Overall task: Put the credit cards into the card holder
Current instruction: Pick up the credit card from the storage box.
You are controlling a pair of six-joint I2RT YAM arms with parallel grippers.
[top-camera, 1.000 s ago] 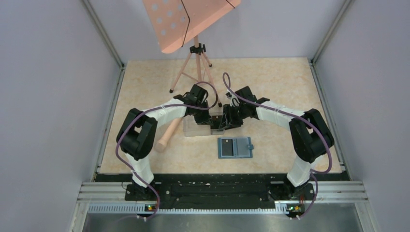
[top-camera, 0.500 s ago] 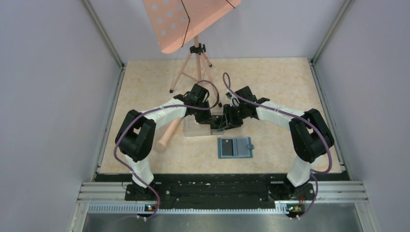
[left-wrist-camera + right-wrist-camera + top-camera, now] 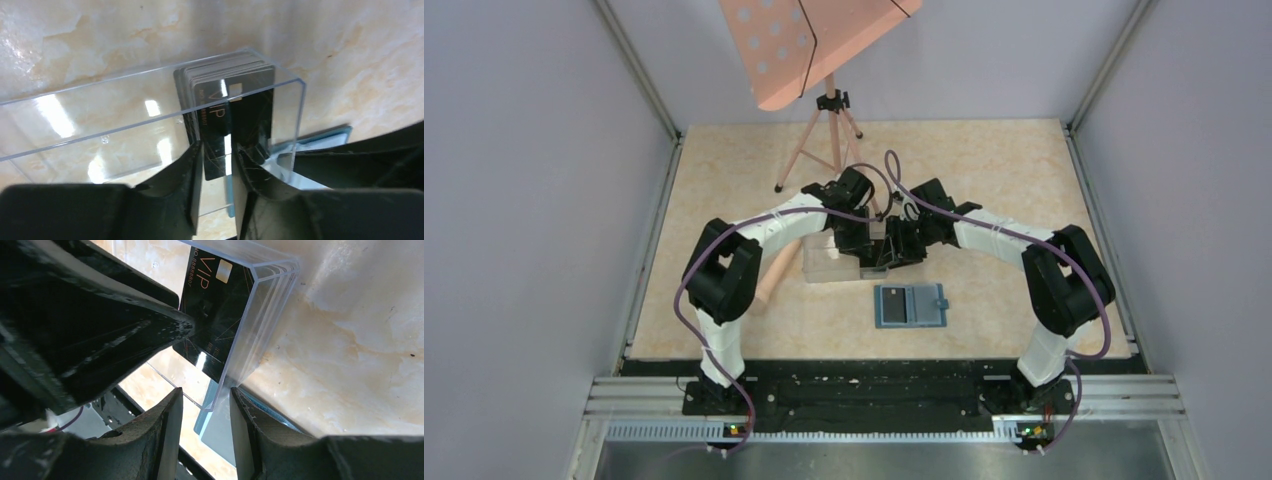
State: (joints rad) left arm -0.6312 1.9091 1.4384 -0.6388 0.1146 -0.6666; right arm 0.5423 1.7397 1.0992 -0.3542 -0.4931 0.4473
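Printed in gold capitals on the front black rectangular credit card (image 3: 212,315), standing inside the clear rectangular plastic box (image 3: 272,277): "VIP", beside a smaller line starting "NO." followed by digits too fine to read.

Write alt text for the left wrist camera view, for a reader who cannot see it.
The left gripper hovers with its fingers apart over a black VIP card leaning at the end of a clear plastic box, in front of a stack of similar credit cards. A teal card holder shows beyond the box on the marbled table.
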